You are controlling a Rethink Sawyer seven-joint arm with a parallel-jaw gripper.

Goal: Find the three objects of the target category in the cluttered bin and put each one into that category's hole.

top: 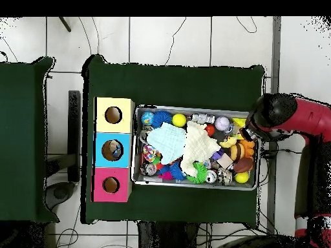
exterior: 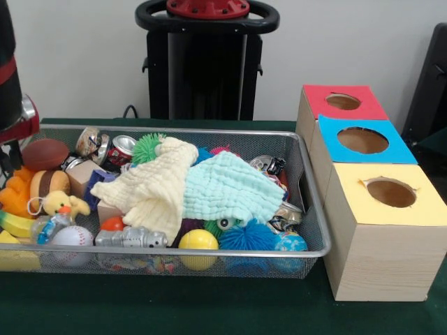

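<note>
A wire mesh bin (exterior: 174, 129) holds a heap of toys, with a pale yellow cloth (exterior: 150, 188) and a mint cloth (exterior: 227, 188) spread over the middle. Around them lie a yellow ball (exterior: 198, 241), a baseball (exterior: 72, 237), a brown football (exterior: 45, 153), a blue spiky ball (exterior: 248, 237), a rubber duck (exterior: 63, 204) and a soda can (exterior: 122, 149). Beside the bin stand three boxes with holes: red top (exterior: 370, 94), blue top (exterior: 335, 150), yellow top (exterior: 353, 206). The red and black arm's gripper (top: 249, 133) hangs over the bin's end farthest from the boxes, near the football.
In the overhead view the bin (top: 194, 108) fills the middle of a green table (top: 174, 77). The boxes (top: 100, 150) line its left side. Something dark shows inside the blue box's hole (top: 115, 151). A second green table (top: 22, 129) stands at far left.
</note>
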